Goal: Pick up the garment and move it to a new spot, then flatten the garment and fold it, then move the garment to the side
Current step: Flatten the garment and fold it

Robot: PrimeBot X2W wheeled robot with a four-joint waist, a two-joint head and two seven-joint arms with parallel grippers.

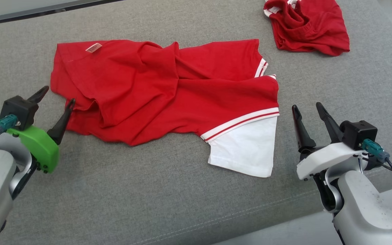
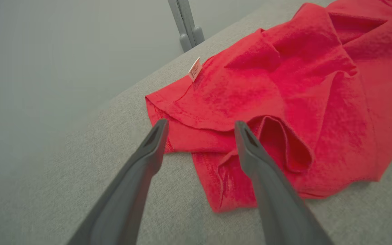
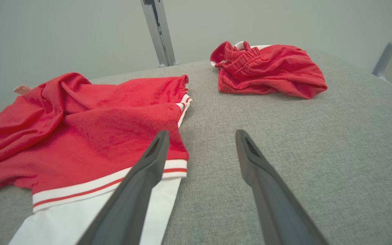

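The bunched red garment [image 1: 308, 27] at the far right corner of the cushion [image 1: 148, 190] is cut by the head view's top edge; the label [image 1: 94, 47] on the shirt [image 1: 141, 88] is unreadably small.
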